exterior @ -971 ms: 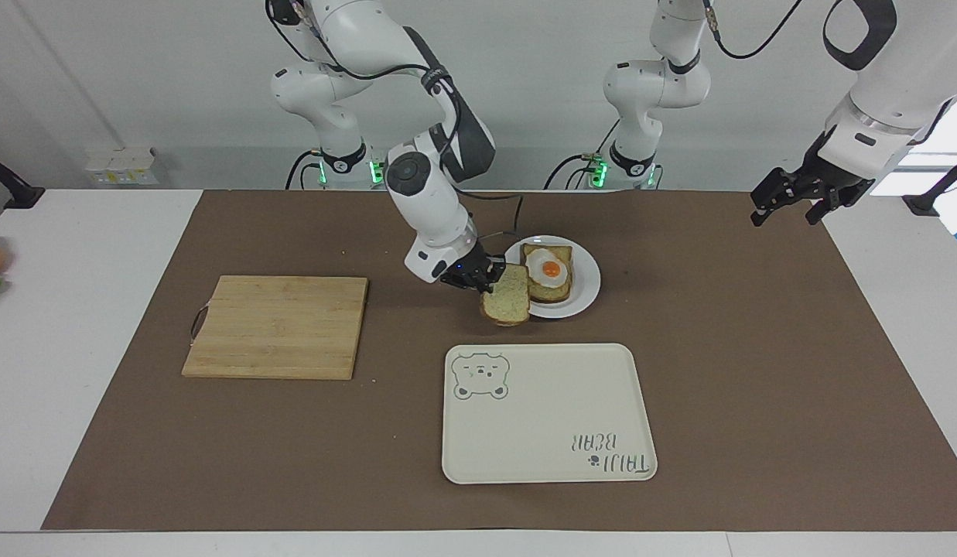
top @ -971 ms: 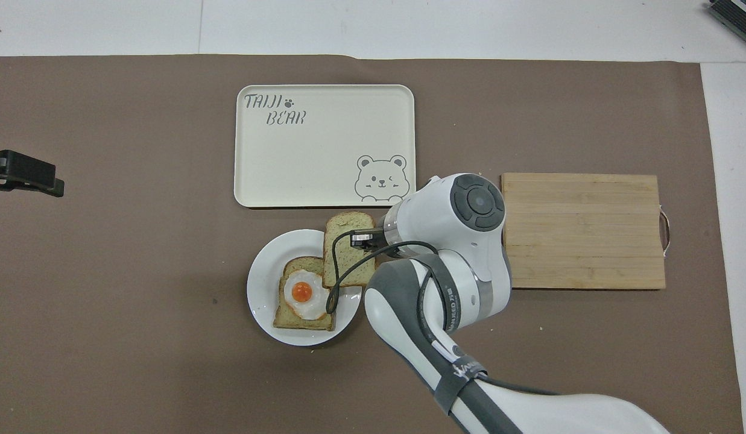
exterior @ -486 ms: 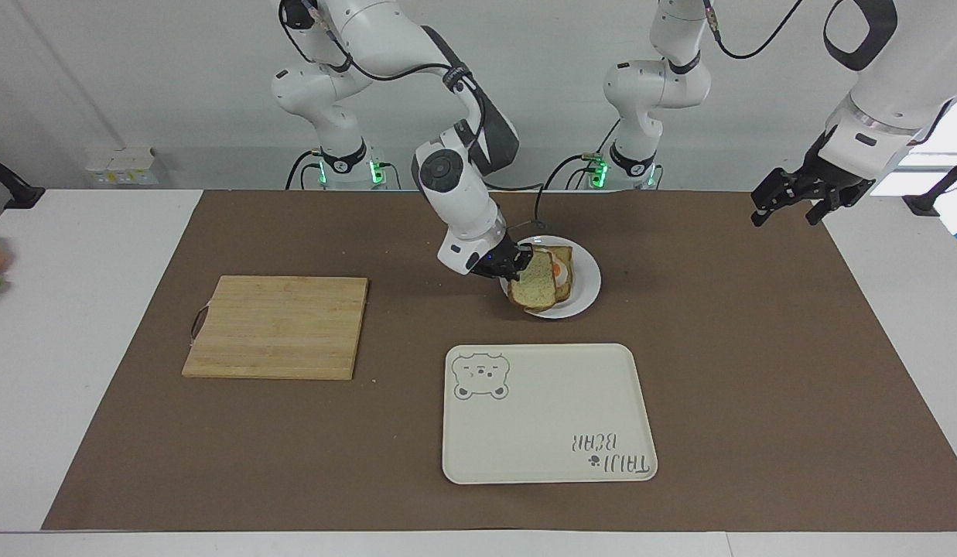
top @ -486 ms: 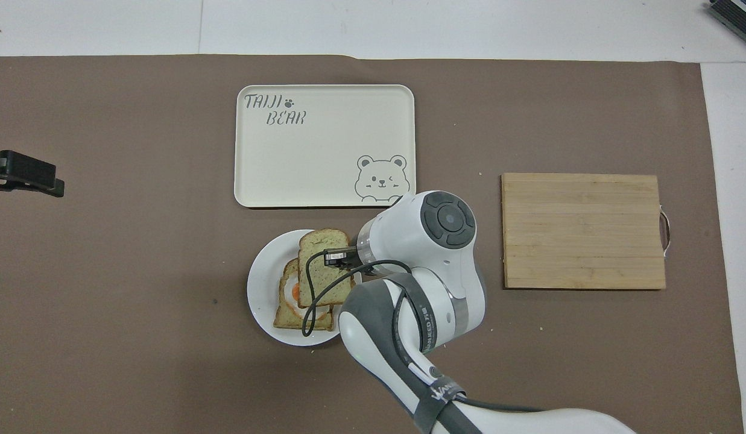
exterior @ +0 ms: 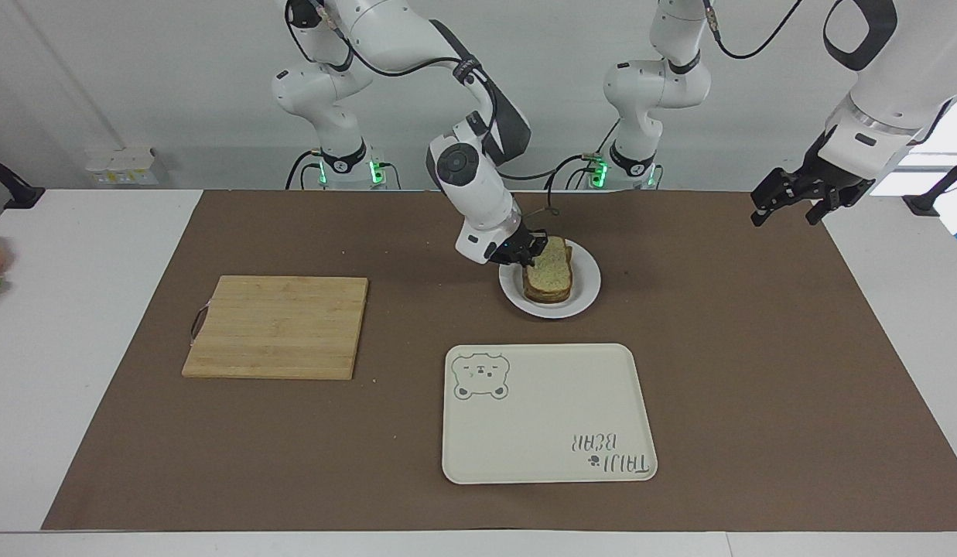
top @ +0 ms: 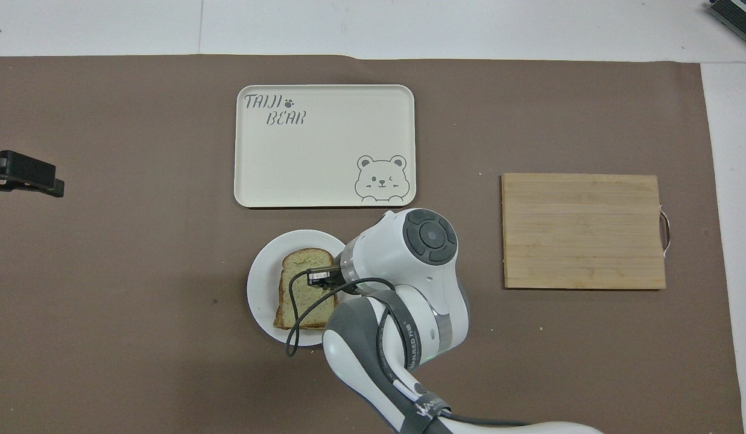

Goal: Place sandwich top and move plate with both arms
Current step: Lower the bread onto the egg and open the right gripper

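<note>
The sandwich top (exterior: pixel 551 269), a pale speckled slice with a brown crust, lies over the egg toast on the small white plate (exterior: pixel 589 296). Only the lower slice's edge (exterior: pixel 548 297) shows; the egg is hidden. My right gripper (exterior: pixel 534 251) is shut on the sandwich top's edge toward the right arm's end. In the overhead view the sandwich top (top: pixel 300 292) covers the toast on the plate (top: pixel 261 289), with the right gripper (top: pixel 324 278) at its edge. My left gripper (exterior: pixel 791 203) is open and waits raised over the left arm's end of the mat; it also shows in the overhead view (top: pixel 23 175).
A cream rectangular tray (exterior: pixel 548 414) with a bear drawing lies farther from the robots than the plate. A wooden cutting board (exterior: pixel 277 326) lies toward the right arm's end of the brown mat.
My right gripper has carried the sandwich top from beside the plate over the egg toast and lowered it flat onto it, hiding the egg. The left arm has not moved.
</note>
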`<state>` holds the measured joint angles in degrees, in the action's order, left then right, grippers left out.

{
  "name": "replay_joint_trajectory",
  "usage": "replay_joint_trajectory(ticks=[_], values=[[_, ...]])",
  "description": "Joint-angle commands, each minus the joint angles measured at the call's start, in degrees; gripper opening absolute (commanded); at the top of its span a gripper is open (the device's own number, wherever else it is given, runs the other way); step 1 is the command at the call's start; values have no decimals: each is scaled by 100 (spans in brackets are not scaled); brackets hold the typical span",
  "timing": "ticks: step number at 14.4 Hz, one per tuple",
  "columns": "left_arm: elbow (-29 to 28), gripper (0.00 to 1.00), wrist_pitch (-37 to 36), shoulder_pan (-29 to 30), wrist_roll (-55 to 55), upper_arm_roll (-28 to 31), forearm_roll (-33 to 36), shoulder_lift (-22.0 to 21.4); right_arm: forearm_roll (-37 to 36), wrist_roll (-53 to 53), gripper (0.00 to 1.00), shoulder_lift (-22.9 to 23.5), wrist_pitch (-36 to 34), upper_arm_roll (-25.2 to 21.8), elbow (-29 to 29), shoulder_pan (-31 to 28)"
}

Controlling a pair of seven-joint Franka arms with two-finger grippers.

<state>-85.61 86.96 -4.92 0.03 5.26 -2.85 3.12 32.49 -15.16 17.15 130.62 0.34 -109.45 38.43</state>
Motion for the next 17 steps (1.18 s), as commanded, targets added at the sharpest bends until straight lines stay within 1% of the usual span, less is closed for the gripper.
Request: replay_joint_trajectory(ticks=[1, 8, 9, 10, 11, 14, 15, 17], values=[[-149, 100, -30, 44, 41, -34, 74, -145, 143, -242, 0, -107, 130, 1, -164, 173], [-149, 100, -30, 44, 41, -43, 74, -145, 143, -242, 0, 16, 385, 1, -244, 33], [-149, 100, -30, 44, 41, -34, 74, -145, 152, -242, 9, 25, 385, -8, -235, 15], [-149, 100, -30, 44, 41, -34, 74, -145, 143, -216, 57, 25, 376, -8, -235, 6], [-149, 100, -30, 44, 41, -43, 74, -145, 126, -224, 100, 16, 385, -16, -235, 24], [-149, 100, -30, 44, 41, -43, 74, -145, -58, -216, 100, 60, 499, -69, -209, -3], [-149, 100, -30, 44, 41, -34, 74, -145, -250, -216, 100, 42, 517, -87, -200, -20], [-141, 100, 23, 78, 41, -25, 92, -145, -663, -198, 100, -28, 500, -87, -156, -265]])
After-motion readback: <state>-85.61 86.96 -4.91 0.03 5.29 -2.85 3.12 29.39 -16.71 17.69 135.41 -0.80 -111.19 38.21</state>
